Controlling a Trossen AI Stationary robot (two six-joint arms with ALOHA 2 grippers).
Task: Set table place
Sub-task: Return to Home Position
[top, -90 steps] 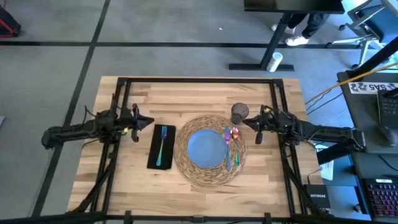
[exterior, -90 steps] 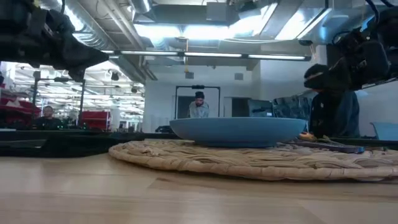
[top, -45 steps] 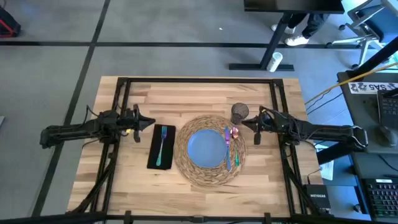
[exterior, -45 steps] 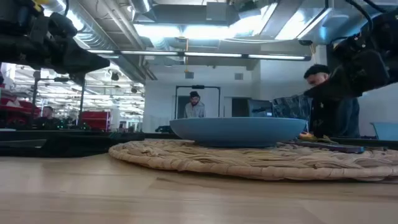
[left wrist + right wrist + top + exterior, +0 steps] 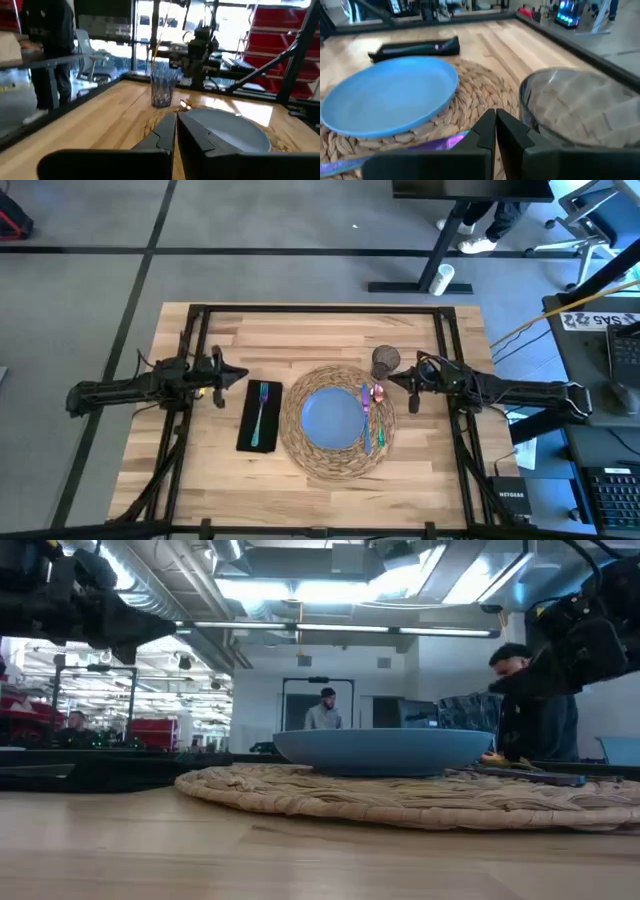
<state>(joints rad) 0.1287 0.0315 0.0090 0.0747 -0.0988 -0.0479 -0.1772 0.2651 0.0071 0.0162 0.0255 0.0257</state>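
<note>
A round woven placemat (image 5: 337, 452) lies mid-table with a pale blue plate (image 5: 332, 418) on it. Colourful-handled cutlery (image 5: 372, 416) rests on the mat to the right of the plate. A black napkin (image 5: 246, 418) lies flat to the left of the mat, with a teal fork (image 5: 262, 412) on top. A small grey cup (image 5: 385, 361) stands upright at the mat's far right rim. My left gripper (image 5: 240, 375) hovers shut beyond the napkin's far end. My right gripper (image 5: 396, 381) hovers shut just to the right of the cup and cutlery.
Black frame rails (image 5: 320, 309) run along the table's far edge and down both sides beneath the arms. Bare wood (image 5: 300, 340) lies between the mat and the far edge. A person (image 5: 326, 712) stands in the room beyond the table.
My right gripper has shifted slightly above the table next to the cup, staying shut. The place setting has not moved. The person in the room behind has turned a little.
</note>
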